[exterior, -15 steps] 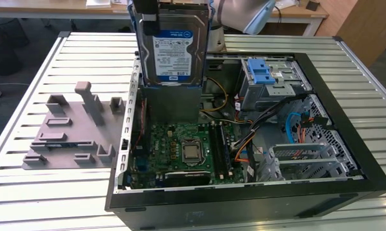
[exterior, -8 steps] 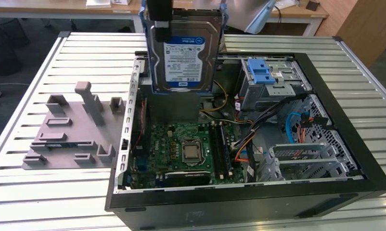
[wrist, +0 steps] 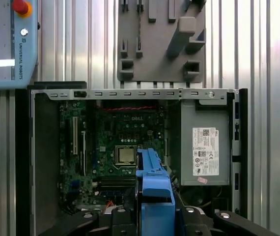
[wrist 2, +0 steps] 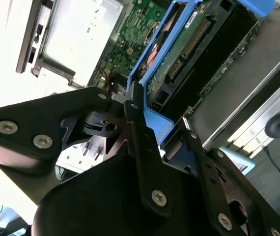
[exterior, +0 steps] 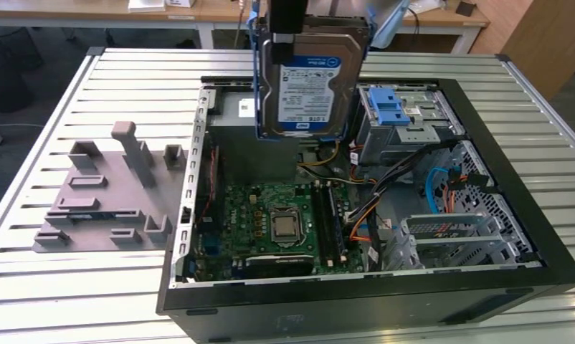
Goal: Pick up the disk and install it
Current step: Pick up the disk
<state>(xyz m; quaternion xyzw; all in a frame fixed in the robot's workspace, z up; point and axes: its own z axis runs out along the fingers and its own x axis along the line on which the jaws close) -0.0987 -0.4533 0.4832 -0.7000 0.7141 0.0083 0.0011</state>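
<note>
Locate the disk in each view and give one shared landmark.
Exterior view: the disk hangs above the open case, label toward the camera.
Second wrist view: the disk shows its circuit-board side, blue-framed.
First wrist view: its blue edge, edge-on over the motherboard.
Shared landmark: the motherboard.

Count, bench level: one open computer case, one grey fixture plate, one pendant with one red button.

Inside the case: one motherboard, one processor, one grey power-supply box, one silver cage with one blue latch.

One disk, one tool.
</note>
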